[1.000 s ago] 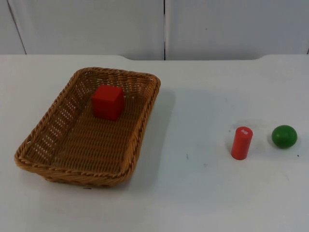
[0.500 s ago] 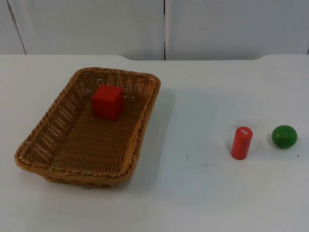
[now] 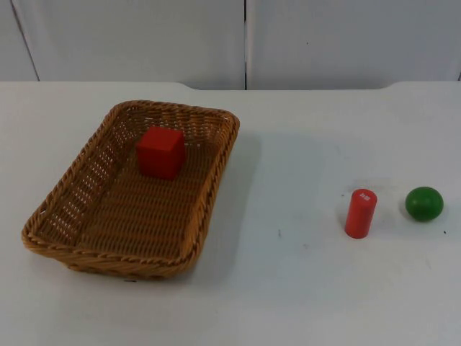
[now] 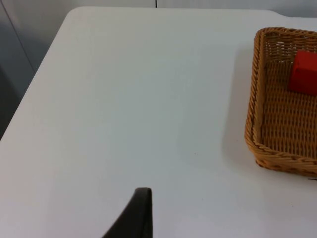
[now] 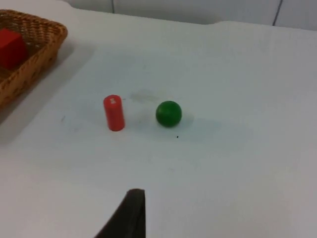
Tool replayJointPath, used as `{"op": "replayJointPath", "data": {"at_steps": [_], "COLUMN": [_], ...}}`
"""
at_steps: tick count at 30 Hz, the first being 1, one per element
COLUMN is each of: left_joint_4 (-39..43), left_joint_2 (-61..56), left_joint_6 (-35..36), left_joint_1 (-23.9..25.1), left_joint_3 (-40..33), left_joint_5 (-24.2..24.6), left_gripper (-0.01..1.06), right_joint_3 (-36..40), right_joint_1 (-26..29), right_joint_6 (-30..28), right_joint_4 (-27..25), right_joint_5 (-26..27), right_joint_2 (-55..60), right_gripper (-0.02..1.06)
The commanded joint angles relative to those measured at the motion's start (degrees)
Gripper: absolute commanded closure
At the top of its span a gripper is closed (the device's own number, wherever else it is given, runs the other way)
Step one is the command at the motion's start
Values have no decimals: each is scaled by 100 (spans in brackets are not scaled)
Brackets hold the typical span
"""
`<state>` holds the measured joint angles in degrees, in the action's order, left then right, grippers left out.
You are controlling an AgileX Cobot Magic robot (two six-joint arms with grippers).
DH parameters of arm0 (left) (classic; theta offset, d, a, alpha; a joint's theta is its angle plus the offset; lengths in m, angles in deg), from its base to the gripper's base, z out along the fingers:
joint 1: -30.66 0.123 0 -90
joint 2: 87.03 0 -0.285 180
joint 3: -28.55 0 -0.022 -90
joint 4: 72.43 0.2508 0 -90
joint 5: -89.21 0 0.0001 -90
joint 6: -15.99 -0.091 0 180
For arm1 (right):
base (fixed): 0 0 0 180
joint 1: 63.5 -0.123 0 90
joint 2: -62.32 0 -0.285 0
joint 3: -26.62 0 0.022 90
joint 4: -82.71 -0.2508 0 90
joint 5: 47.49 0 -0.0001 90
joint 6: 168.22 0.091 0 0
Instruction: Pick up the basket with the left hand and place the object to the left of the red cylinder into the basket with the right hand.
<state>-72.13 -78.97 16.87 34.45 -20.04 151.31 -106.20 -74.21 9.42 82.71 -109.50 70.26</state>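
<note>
A woven wicker basket (image 3: 108,252) rests on the white table at the left of the top view. A red cube (image 3: 160,152) sits inside its far half. To the right, the red cylinder (image 3: 360,213) stands upright, and a green ball (image 3: 423,203) lies just right of it. My left gripper (image 4: 141,213) hangs above bare table, well apart from the basket (image 4: 253,89) and cube (image 4: 304,73). My right gripper (image 5: 131,213) stays back from the cylinder (image 5: 114,113) and ball (image 5: 168,113), touching neither. The basket's corner (image 5: 49,25) also appears there.
The white table (image 3: 302,130) ends at a grey partition wall (image 3: 144,43) behind. Its left edge (image 4: 29,94) drops off beside my left gripper. A wide bare stretch separates the basket from the cylinder.
</note>
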Motion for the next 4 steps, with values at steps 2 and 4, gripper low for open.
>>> {"op": "replayJointPath", "data": {"at_steps": [2,4], "left_joint_4": [36,36], "left_joint_2": [-27,-27], "left_joint_6": [5,5], "left_joint_1": [28,28], "left_joint_3": [-28,-28], "left_joint_5": [-51,-51], "left_gripper": [0,0], "right_joint_3": [49,49], "right_joint_1": [317,375], "right_joint_6": [20,20], "right_joint_4": [0,0], "right_joint_5": [20,20], "right_joint_2": [-15,-15], "right_gripper": [-1,-1]}}
